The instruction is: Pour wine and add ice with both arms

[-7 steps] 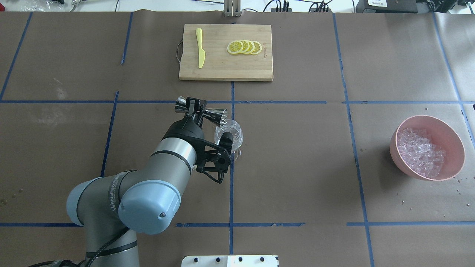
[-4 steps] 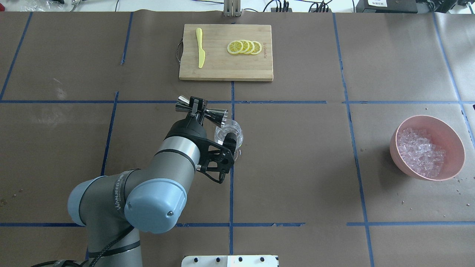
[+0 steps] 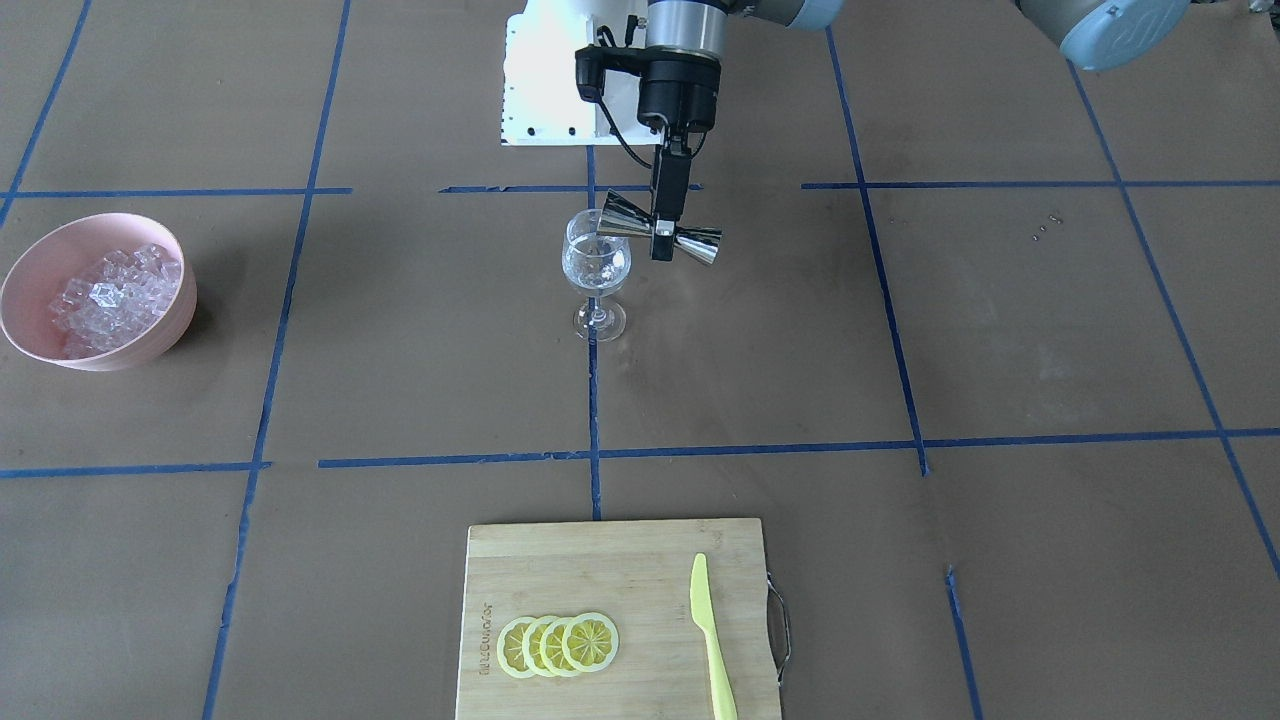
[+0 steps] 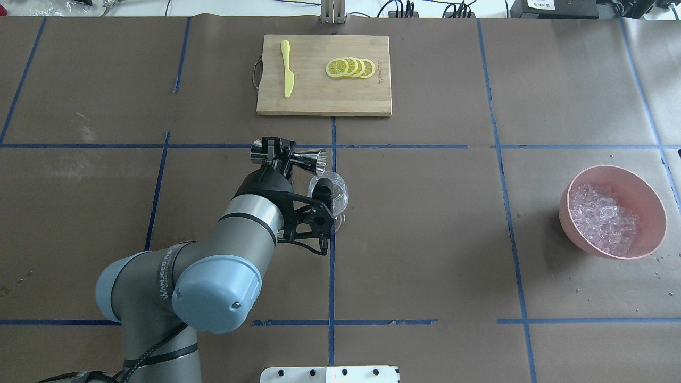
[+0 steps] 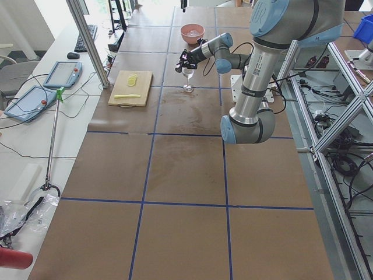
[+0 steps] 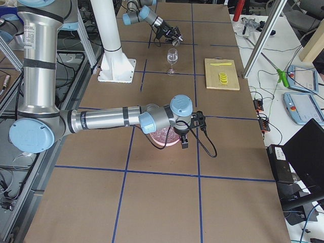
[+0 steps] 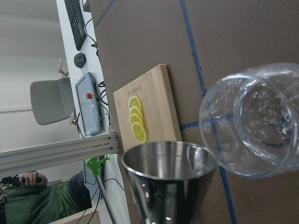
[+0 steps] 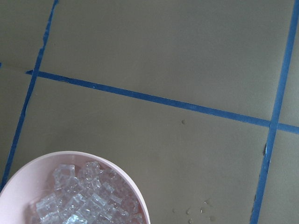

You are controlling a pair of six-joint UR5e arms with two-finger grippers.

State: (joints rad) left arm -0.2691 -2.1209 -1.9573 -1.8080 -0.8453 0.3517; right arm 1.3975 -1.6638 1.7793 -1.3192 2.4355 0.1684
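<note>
My left gripper (image 4: 280, 150) is shut on the waist of a steel jigger (image 4: 308, 158), also seen from the front (image 3: 690, 240). It holds the jigger about level, with the mouth beside the rim of the wine glass (image 3: 596, 262). The left wrist view shows the jigger's mouth (image 7: 168, 161) next to the glass (image 7: 254, 121), with a little clear wine and bubbles at the bottom. The ice (image 4: 604, 218) fills a pink bowl (image 4: 646, 194) at the right. My right gripper (image 6: 183, 142) hangs over that bowl; I cannot tell if it is open or shut. The right wrist view shows ice (image 8: 84, 203) but no fingers.
A bamboo cutting board (image 4: 319, 101) at the far side carries lemon slices (image 4: 350, 67) and a yellow knife (image 4: 287, 69). The white pedestal (image 3: 540, 80) stands at the robot's side of the table. Blue tape lines cross the brown table cover.
The jigger has turned back from tipping over the glass toward level, and its mouth has lifted slightly off the rim. The left arm has shifted a little.
</note>
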